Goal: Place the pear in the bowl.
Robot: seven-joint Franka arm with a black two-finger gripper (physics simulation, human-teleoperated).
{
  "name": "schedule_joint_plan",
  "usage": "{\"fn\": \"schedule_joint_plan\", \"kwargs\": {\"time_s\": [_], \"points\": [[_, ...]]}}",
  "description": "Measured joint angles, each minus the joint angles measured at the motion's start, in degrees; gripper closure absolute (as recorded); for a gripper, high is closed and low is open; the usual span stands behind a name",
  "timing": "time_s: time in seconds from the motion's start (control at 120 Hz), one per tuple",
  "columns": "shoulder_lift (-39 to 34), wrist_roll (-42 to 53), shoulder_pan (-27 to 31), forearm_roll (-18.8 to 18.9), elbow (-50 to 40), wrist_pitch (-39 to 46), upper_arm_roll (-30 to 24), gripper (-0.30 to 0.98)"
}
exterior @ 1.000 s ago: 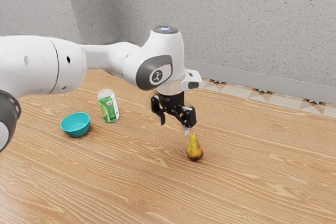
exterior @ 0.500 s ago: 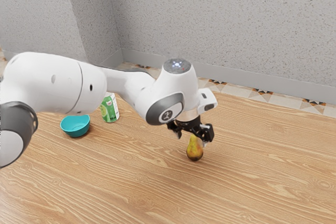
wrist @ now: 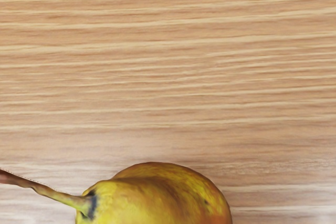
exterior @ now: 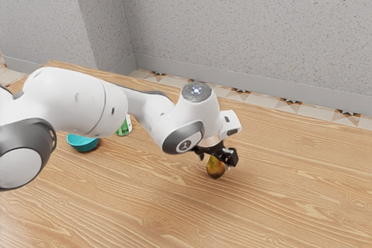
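Note:
My black gripper [exterior: 216,160] is low over the table in the exterior view, its fingers apart on either side of the upper part of the pear [exterior: 215,168]. The yellow-brown pear stands upright on the wood, its top hidden behind the gripper. In the wrist view the pear [wrist: 157,198] lies just under my hand, with its stem visible. The teal bowl [exterior: 82,143] sits toward the exterior view's left, its upper edge partly covered by the arm; what it holds inside is hidden.
A green and white can [exterior: 125,126] stands beside the bowl, mostly behind the arm. The wooden table [exterior: 279,184] extends around the pear, with a tiled strip and a speckled wall beyond it.
My hand has come down and toward the exterior view's right, from above the pear to around its upper part. The arm now covers more of the can and bowl. The pear has stayed put.

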Motion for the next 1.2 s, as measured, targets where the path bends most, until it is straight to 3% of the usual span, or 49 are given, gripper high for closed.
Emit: {"fn": "schedule_joint_plan", "kwargs": {"time_s": [0.35,0.575,0.867,1.05,1.2], "points": [[2.2,1.3,0.6,0.0,0.2,3.1,0.0,0.10],[2.7,1.8,0.6,-0.2,0.0,3.9,0.0,0.26],[2.6,2.0,0.6,-0.2,-0.1,4.1,0.0,0.37],[-1.6,1.8,1.4,0.0,-3.0,4.1,0.0,0.41],[-9.0,1.5,6.4,0.5,-9.8,4.0,0.0,0.42]]}}
